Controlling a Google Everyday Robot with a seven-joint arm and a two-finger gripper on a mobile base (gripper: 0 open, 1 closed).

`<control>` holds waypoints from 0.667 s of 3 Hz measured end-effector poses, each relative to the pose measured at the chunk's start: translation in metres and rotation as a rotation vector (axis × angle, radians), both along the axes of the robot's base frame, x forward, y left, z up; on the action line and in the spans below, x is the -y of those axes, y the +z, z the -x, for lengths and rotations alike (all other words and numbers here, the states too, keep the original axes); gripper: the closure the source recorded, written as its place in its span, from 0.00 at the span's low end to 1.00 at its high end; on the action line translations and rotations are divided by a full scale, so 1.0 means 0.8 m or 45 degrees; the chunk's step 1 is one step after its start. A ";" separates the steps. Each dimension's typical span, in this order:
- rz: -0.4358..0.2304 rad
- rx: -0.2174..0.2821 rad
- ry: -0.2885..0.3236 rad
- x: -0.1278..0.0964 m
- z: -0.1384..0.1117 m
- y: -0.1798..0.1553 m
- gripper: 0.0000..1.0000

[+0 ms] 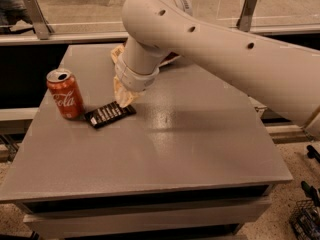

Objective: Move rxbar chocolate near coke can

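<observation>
The rxbar chocolate is a flat black wrapper with white print. It lies on the grey table, its left end almost touching the base of the coke can. The can is red with white script and a silver top, and stands upright near the table's left edge. My gripper comes down from the big white arm and sits right at the bar's right end, touching or just above it.
A crumpled chip bag lies behind the arm at the table's back, mostly hidden by it. A metal rail and glass barrier run behind the table. The table's left edge is close beside the can.
</observation>
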State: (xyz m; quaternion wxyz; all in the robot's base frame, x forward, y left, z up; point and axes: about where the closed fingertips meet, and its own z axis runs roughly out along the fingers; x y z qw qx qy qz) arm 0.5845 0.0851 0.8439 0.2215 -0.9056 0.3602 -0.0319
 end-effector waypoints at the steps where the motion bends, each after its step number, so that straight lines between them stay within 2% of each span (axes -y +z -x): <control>1: 0.008 0.039 -0.031 0.010 0.002 0.032 1.00; 2: 0.005 0.087 -0.070 0.034 0.008 0.070 1.00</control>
